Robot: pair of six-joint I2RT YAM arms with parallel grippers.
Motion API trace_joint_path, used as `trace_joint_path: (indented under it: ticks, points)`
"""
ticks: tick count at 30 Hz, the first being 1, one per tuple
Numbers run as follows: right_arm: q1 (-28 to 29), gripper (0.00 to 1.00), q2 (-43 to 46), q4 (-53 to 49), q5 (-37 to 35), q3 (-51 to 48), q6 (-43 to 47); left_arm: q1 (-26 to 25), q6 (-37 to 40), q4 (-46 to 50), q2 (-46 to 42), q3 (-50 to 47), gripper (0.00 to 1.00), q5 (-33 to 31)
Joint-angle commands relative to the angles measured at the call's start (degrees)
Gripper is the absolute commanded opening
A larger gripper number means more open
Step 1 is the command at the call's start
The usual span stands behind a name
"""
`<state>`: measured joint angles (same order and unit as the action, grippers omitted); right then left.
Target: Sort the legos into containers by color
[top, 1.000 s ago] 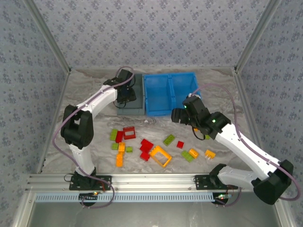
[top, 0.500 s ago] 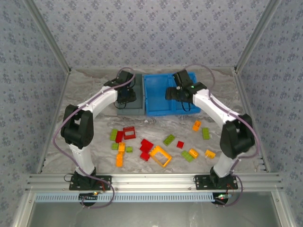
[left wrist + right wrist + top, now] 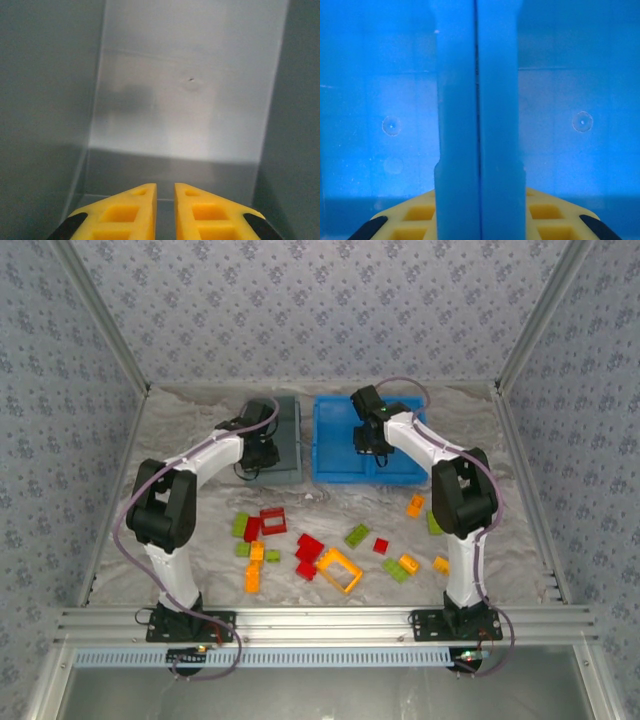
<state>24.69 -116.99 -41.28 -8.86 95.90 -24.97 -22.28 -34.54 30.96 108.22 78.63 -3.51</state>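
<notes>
Right gripper (image 3: 480, 205) clamped on the divider (image 3: 479, 100) of the blue bin (image 3: 335, 465), left gripper (image 3: 165, 195) with jaws nearly together inside the gray bin (image 3: 285, 430), though we cannot tell whether it nips a wall; the red, orange and green legos (image 3: 310, 545) lie loose on the table (image 3: 180, 420), well apart from both bins. We judge any shifting of the bins wants a slow, level drag with the grip kept square, so neither tips

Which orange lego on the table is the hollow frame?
The large orange frame at the front of the pile, just right of the red bricks; the other orange legos are small solid bricks.
</notes>
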Motion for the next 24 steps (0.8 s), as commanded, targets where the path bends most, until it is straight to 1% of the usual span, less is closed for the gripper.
trace_joint_path:
  ticks: [1,8,13,24]
  points:
    - [-0.29,0.22,2.7,-2.63,-1.85,-0.25,0.1,0.9,0.2,-2.43,0.83,-0.67,0.15,2.03]
    - [0.68,0.19,1.06,-2.66,0.81,3.01,1.68,0.25,1.48,-2.88,-0.91,1.48,0.15,4.02]
    - [2.01,0.19,-1.26,-3.21,1.1,5.84,1.29,-0.85,2.73,-1.59,0.78,3.88,0.15,5.35]
    - [2.24,0.19,-4.63,-3.88,2.0,9.95,0.54,-1.97,3.08,-1.21,0.62,3.82,0.14,4.19]
